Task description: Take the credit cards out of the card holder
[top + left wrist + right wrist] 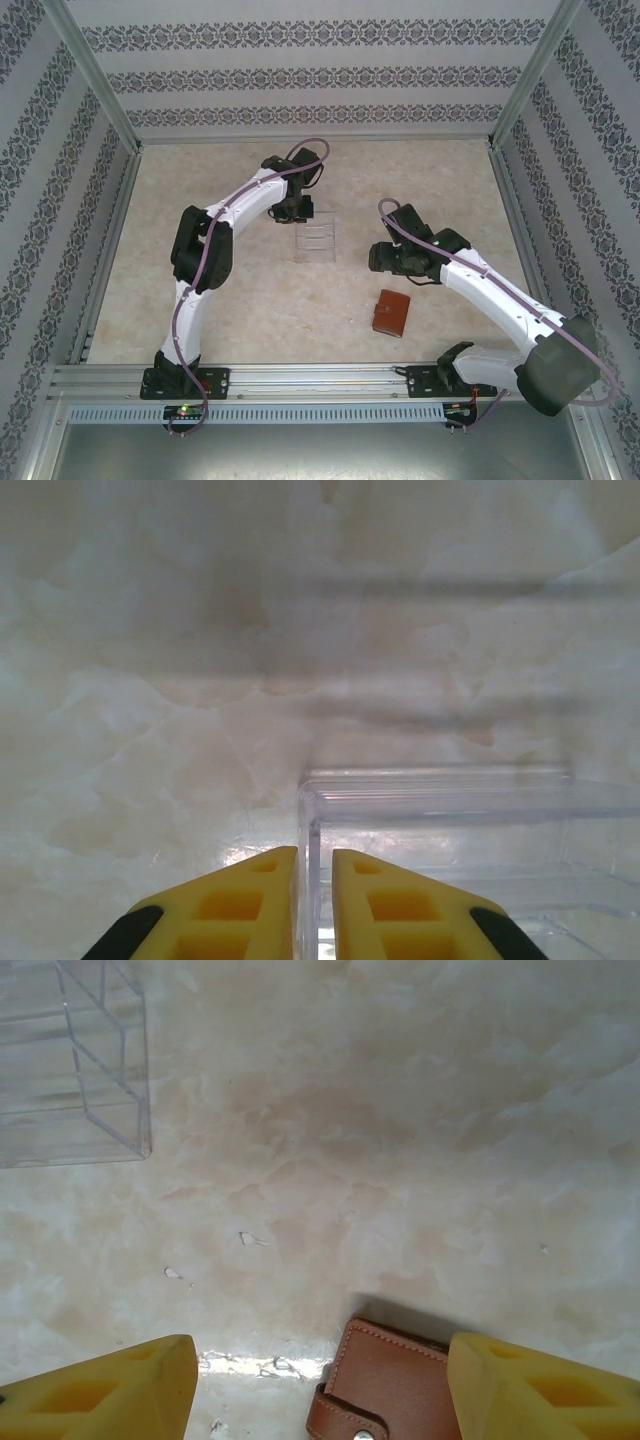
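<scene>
Progress: nothing done yet, by my reading; the whole task remains. Left end effector sits at a corner of the clear tray; jaws narrow, a slit apart, the tray's wall edge in line with the slit (pressed on it or merely beside it, cannot tell). Right end effector stands wide, holding nothing, poised near the card holder; that lies closed on the counter, strap tab across its edge, right of the tray and apart from it. Left to do: open it, draw out the cards (presumably inside).
</scene>
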{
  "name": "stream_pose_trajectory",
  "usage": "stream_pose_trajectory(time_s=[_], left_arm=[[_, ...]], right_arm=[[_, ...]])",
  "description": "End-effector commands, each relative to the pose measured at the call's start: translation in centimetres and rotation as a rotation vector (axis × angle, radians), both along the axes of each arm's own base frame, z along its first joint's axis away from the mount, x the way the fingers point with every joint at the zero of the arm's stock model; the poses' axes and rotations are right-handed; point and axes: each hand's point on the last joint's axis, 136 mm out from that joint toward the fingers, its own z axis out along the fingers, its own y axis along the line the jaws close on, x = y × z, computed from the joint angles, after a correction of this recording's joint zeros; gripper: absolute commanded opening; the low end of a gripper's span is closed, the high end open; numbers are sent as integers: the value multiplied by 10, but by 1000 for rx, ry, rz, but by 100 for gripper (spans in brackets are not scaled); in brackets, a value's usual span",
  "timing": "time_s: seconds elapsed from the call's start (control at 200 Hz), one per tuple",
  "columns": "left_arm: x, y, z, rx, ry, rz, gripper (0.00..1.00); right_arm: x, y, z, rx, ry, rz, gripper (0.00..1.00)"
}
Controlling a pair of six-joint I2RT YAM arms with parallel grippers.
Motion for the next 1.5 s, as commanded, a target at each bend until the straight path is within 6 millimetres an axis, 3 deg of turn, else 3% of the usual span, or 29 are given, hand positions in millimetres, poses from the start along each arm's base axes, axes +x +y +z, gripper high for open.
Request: stream_pose_trajectory(time_s=[0.0, 0.175, 0.285, 0.395, 0.515, 0.625, 0.874, 1.234, 1.499], left_arm=[[-6, 0, 37, -44, -54, -25, 19], [-14, 3, 56, -85, -113, -31, 24], [-24, 4, 65, -121, -142, -40, 34], [-34, 8, 71, -149, -175, -39, 42], [-45, 12, 71, -172, -195, -41, 48], [-53, 1, 70, -261, -215, -81, 53], [-66, 1, 64, -320, -218, -57, 54], [-79, 14, 50, -261, -176, -51, 54], [-97, 39, 44, -206, -192, -11, 53]], right_arm=[[-20, 1, -15, 22, 95, -36, 69], [-39, -7, -39, -14, 211, -121, 79], [-49, -16, -57, -58, 265, -159, 92], [-58, -18, -72, -81, 301, -175, 98], [-65, -14, -86, -77, 336, -173, 98], [-69, -11, -97, -75, 365, -175, 98], [-77, -10, -118, -93, 407, -177, 94], [-72, 3, -111, -115, 383, -137, 77], [-52, 48, -90, -80, 340, -62, 76]])
